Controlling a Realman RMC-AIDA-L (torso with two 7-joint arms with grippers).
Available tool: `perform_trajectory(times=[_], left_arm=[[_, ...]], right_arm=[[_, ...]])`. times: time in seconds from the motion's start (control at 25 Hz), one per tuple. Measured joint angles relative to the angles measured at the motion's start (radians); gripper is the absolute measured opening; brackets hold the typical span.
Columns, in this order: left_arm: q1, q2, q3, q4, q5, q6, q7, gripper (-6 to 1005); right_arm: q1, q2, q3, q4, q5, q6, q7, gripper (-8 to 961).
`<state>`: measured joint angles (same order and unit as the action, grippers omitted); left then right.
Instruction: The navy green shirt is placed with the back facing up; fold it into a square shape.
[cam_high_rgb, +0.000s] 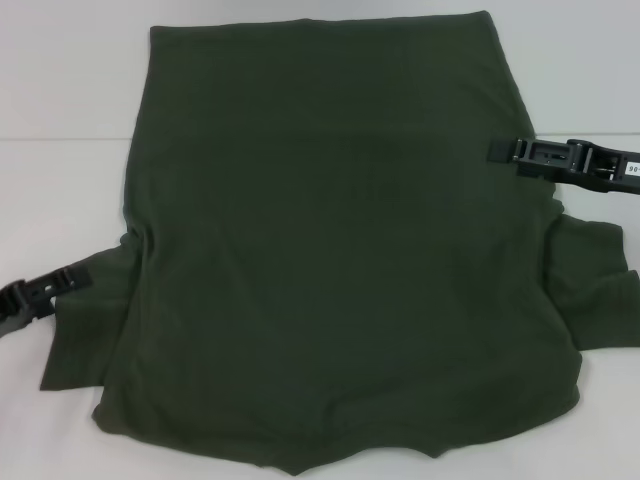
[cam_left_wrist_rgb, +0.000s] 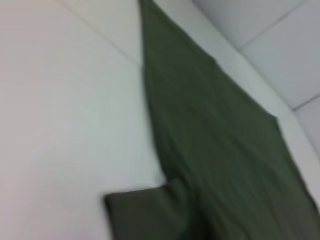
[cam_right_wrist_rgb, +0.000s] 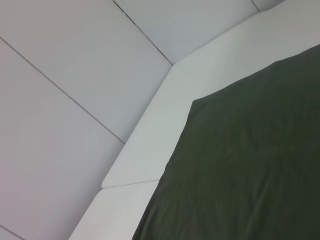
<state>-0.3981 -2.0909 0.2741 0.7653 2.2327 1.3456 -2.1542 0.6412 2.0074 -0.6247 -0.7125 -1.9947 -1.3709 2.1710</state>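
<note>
While the navy green shirt (cam_high_rgb: 340, 260) lies spread plain side up over most of the white worktop (cam_high_rgb: 60, 110), its near hem is rumpled and a short sleeve juts out flat on each side. At the near left edge the left pincer (cam_high_rgb: 75, 272) touches the cloth; farther off, the right pincer (cam_high_rgb: 500, 150) hovers above the right edge. Neither grips the fabric.

The shirt (cam_high_rgb: 330, 250) is a soft, matt cloth, dark olive, with small wrinkles and no shine on its surface. The tabletop (cam_high_rgb: 70, 200) looks smooth and white, slightly glossy, with thin seams between its panels. The left gripper (cam_high_rgb: 45, 282) and the right gripper (cam_high_rgb: 560, 158) look like black hard plastic, matt.
</note>
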Motion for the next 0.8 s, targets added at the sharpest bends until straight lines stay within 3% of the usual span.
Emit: perform_trajectory(times=[0.28,0.8], left_arm=[[0.011,-0.004,-0.005,-0.021,-0.015,-0.082,0.035,923],[-0.001,-0.005,0.032,-0.039,-0.014,-0.049,0.03,920]], right_arm=[[0.0,0.001,0.002,0.001,0.001,0.001,-0.003,896],[-0.002,-0.001,0.01,0.002,0.004,0.002,-0.004,891]])
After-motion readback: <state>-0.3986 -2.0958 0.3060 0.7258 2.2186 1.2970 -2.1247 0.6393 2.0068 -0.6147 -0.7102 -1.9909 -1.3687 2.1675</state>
